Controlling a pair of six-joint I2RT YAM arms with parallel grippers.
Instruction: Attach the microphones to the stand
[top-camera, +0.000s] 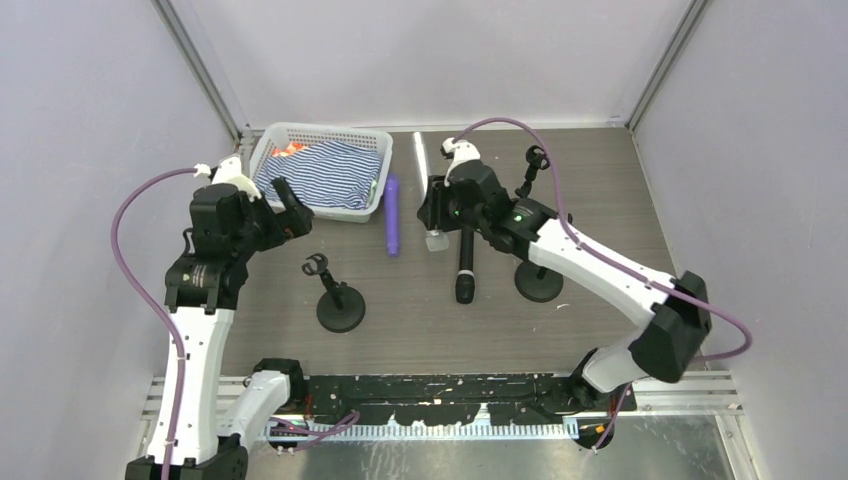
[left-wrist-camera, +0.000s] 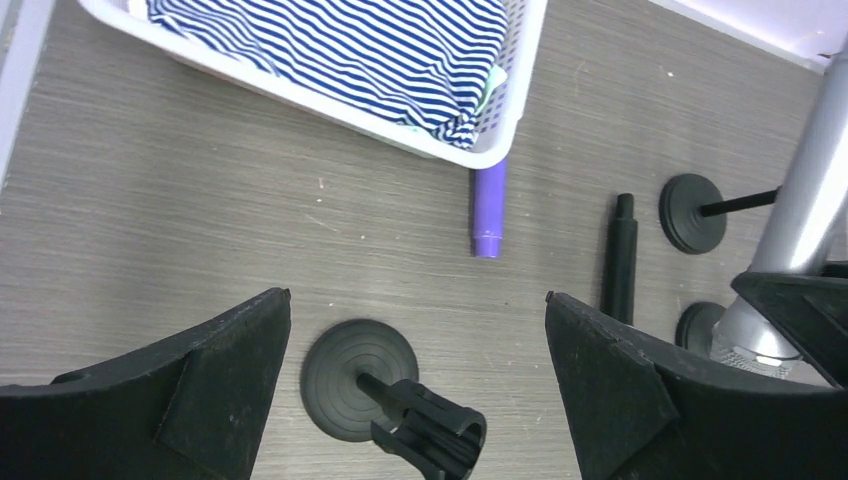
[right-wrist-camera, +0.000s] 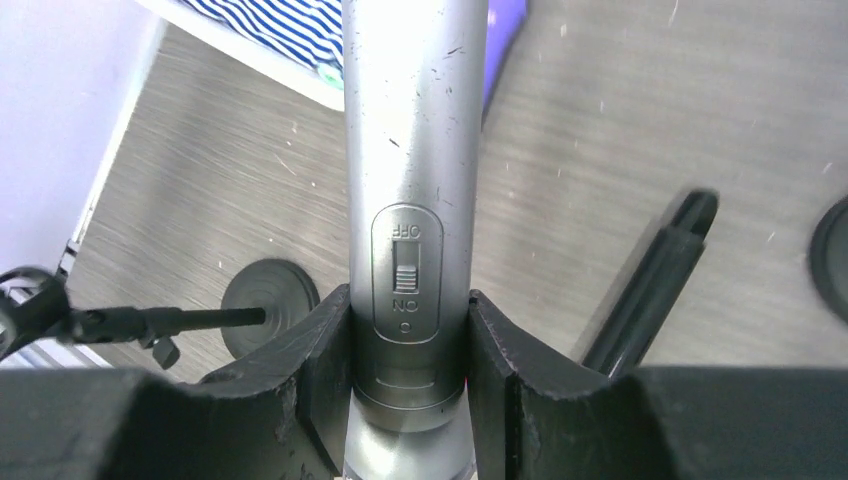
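Right wrist view: right jaws are clamping the silver microphone (right-wrist-camera: 415, 150) at its switch (right-wrist-camera: 405, 275); the barrel is probably handling stiff, light, slippery. Left jaws are standing apart.

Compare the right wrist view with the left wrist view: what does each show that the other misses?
Right wrist only: the switch on the silver microphone, clamped in the right pincer. Left wrist only: the open left pincer and the clip on the stand before it. Both: the silver microphone, black microphone, purple microphone and basket of striped cloth.
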